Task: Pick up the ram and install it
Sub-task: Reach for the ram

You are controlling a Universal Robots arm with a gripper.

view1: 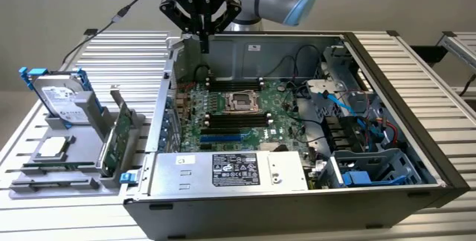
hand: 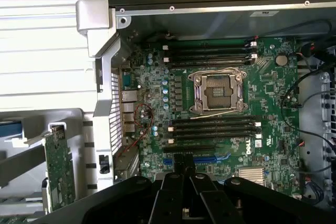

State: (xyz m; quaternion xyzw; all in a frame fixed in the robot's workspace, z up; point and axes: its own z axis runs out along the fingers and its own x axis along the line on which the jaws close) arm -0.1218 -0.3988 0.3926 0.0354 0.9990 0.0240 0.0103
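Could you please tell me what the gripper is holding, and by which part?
Nothing, it seems: the gripper hangs over the computer case with jaws shut and bare, while the ram lies in the tray.

The black end effector (view1: pixel 204 43) hangs over the open black computer case (view1: pixel 427 152), just above and inward of its grey sheet-metal wall (view1: pixel 166 85). Below it the green motherboard (view1: pixel 279 104) lies open from above, with only low black memory slots (view1: pixel 236 119) and the square metal processor socket (view1: pixel 243 100) rising from it; farther inward, blue and black cables (view1: pixel 346 104), a silver power supply box (view1: pixel 171 177) and a blue drive cage (view1: pixel 372 165) crowd the case. Outward past the wall, a tall green expansion card (view1: pixel 119 135) and a grey hard drive in a blue frame (view1: pixel 63 99) stand upright in a grey holder (view1: pixel 44 188) on the ribbed metal surface (view1: pixel 111 46).
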